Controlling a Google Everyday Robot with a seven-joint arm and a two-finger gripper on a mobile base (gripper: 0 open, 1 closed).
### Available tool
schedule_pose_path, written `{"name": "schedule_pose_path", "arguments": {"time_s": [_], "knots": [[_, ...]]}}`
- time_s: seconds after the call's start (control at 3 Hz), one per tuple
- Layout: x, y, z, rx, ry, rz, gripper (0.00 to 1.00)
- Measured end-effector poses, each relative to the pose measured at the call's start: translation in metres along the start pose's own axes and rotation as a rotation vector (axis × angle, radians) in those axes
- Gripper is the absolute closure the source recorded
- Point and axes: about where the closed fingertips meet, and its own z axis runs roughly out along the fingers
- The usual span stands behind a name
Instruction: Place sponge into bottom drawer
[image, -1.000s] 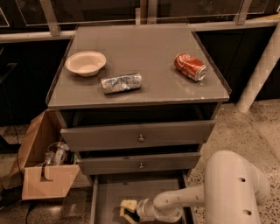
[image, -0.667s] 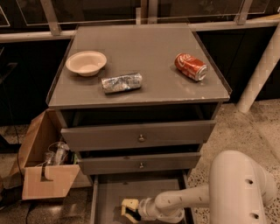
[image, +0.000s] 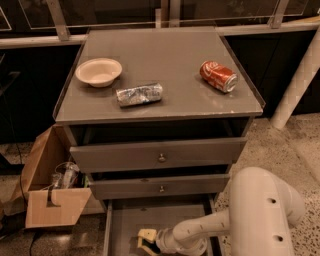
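The bottom drawer is pulled open below the two knobbed drawers, a shallow grey tray. My white arm reaches into it from the lower right. My gripper is low inside the drawer near the front edge of the view. A pale yellow block with a dark edge, the sponge, sits at the gripper's tip; it looks held between the fingers. Part of it is cut off by the bottom of the view.
On the cabinet top lie a beige bowl, a crumpled silver foil packet and a red soda can on its side. An open cardboard box with clutter stands on the floor at left. A white post rises at right.
The arm's large white body has shifted slightly up and left. The gripper with the sponge stays in about the same place in the bottom drawer.
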Motion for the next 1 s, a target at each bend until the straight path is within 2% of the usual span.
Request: {"name": "schedule_pose_path", "arguments": {"time_s": [0.33, 0.67, 1.0], "knots": [[0.0017, -0.0142, 0.0185, 0.057, -0.009, 0.006, 1.00], [-0.0010, -0.0159, 0.0230, 0.056, -0.013, 0.009, 1.00], [-0.0011, -0.0160, 0.0231, 0.056, -0.013, 0.009, 0.74]]}}
